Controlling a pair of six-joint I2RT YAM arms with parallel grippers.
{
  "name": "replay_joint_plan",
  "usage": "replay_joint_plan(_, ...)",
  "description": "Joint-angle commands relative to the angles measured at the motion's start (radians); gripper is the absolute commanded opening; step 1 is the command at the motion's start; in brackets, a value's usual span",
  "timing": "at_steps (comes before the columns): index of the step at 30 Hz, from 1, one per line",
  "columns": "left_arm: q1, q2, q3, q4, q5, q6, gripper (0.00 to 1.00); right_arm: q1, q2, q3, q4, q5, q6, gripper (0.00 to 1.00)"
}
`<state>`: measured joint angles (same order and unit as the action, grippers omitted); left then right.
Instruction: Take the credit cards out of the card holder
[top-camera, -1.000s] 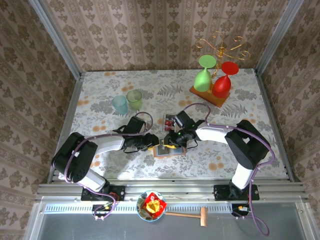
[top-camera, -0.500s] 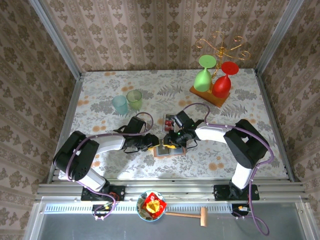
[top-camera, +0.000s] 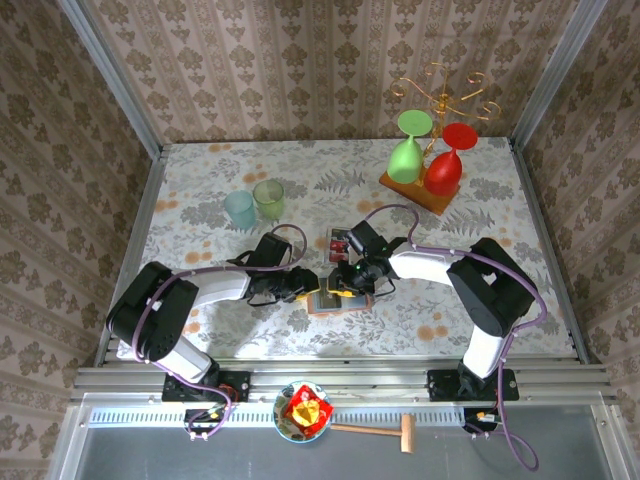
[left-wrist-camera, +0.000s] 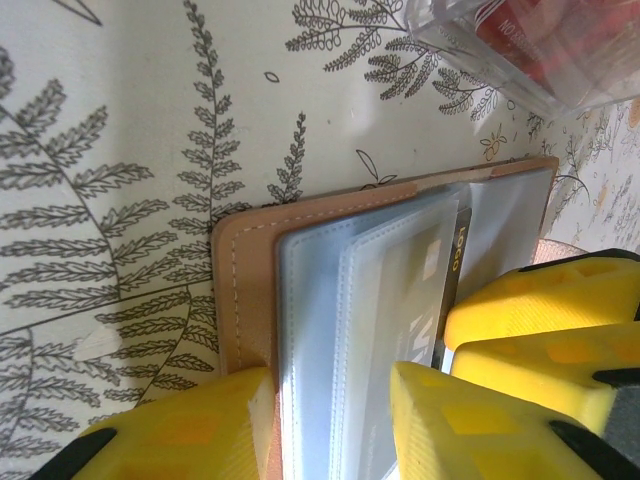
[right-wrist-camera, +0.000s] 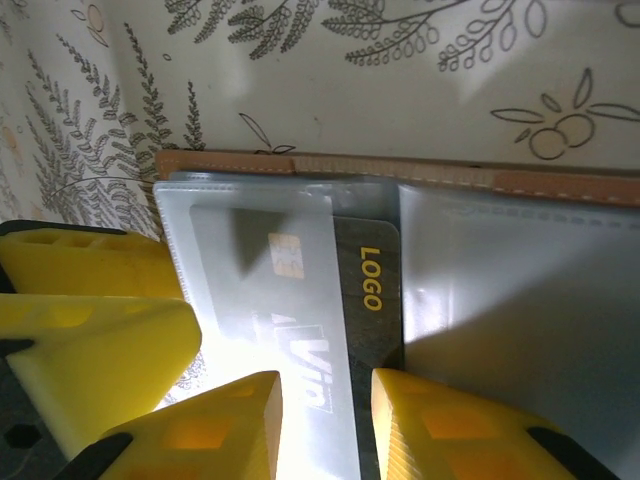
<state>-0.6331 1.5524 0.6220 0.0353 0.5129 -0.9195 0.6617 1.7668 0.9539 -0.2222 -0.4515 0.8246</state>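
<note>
From above, the card holder is seen mid-table, overlapped at 9 o'clock by the left gripper and at 12 by the right gripper. Red credit cards lie at its 12 o'clock, two cups at 10, a glass stand at 1.

In the left wrist view, clear sleeves are straddled by jaws standing apart. Whether they are clamped cannot be told.

In the right wrist view, a dark card marked LOGO is likewise flanked, and a grip cannot be told.

Almost nothing is changed since a second ago.

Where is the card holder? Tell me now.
In the top view the card holder lies open near the front middle, where the left gripper and right gripper meet over it.
</note>
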Motion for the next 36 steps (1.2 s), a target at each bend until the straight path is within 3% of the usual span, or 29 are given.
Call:
replay_joint_plan(1, 0.004, 0.017, 0.004, -0.023, 0.003, 0.028, 0.37, 0.004, -0.017, 0.026, -0.055, 0.035, -0.024, 0.31)
replay_joint_plan(17, 0.0, -0.084, 0.048, -0.121, -0.028, 0.053, 0.35, 0.001, -0.083, 0.014, -0.051, 0.048, -0.02, 0.31)
replay_joint_plan(28, -0.063, -0.021, 0.065, -0.08, -0.019, 0.025, 0.14, -0.005, -0.076, -0.023, 0.016, -0.006, -0.001, 0.29)
replay_joint_plan(36, -0.067, -0.005, 0.054, -0.106, -0.044, 0.046, 0.1, -0.005, -0.042, -0.034, 0.036, -0.02, 0.001, 0.29)
